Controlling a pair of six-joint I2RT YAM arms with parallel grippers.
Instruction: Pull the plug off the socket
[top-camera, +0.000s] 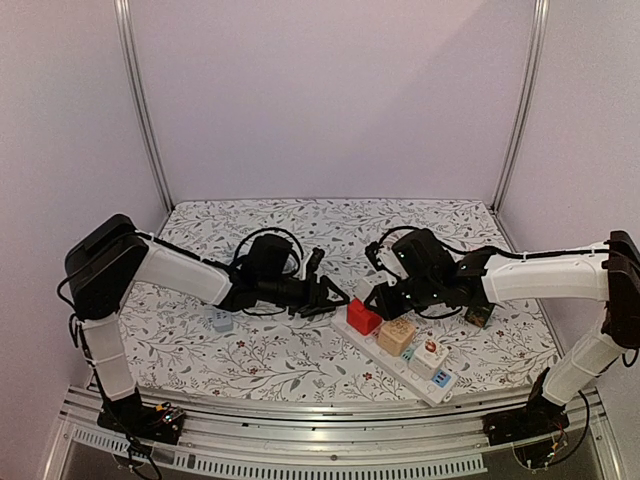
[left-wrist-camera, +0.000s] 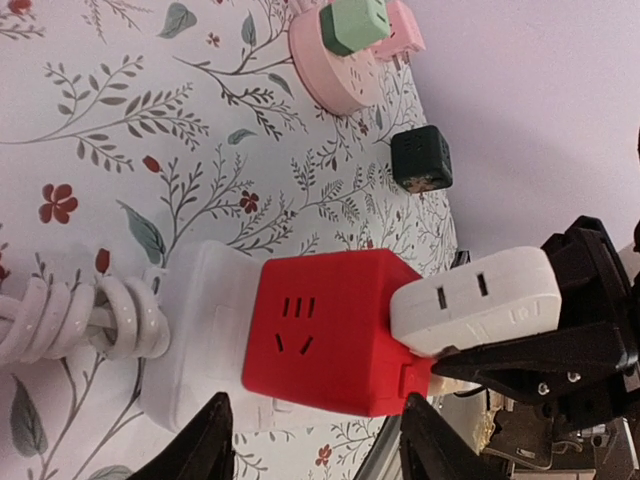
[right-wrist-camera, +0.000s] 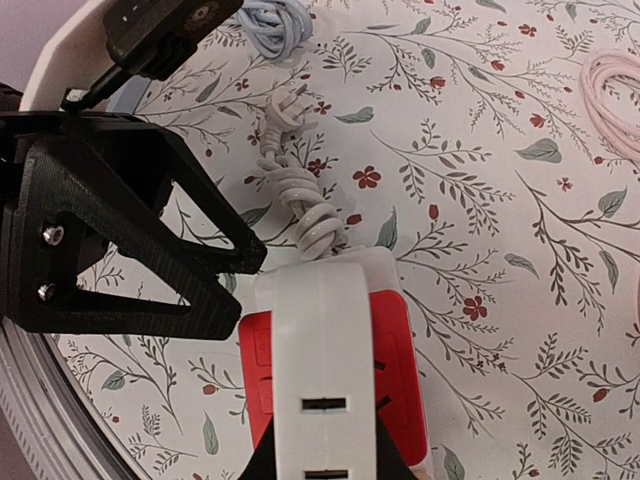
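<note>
Red plastic is my landmark: the red cube sits on the end of the white power strip, on the floral cloth.

Along the strip past the red cube I see a beige cube just beside it, with one more adapter after that. On the cube's other side, the strip's coiled white cable springs from the strip end. A black cube lies well apart from the red cube. Farther off is a pink round socket with a green cube on top. A small grey piece lies well off on the left arm's side.

Both arms crowd the red cube from opposite sides, so there is little room around it.

The right gripper is clamped tight on the white plug. That plug lies across the red cube's top and touches it. I cannot tell whether its pins are seated in the cube.

The left gripper has its fingers partly spread, one on each side of the red cube at the strip end. It is grasping nothing. Whether the tips touch the cube or the strip, I cannot tell.
</note>
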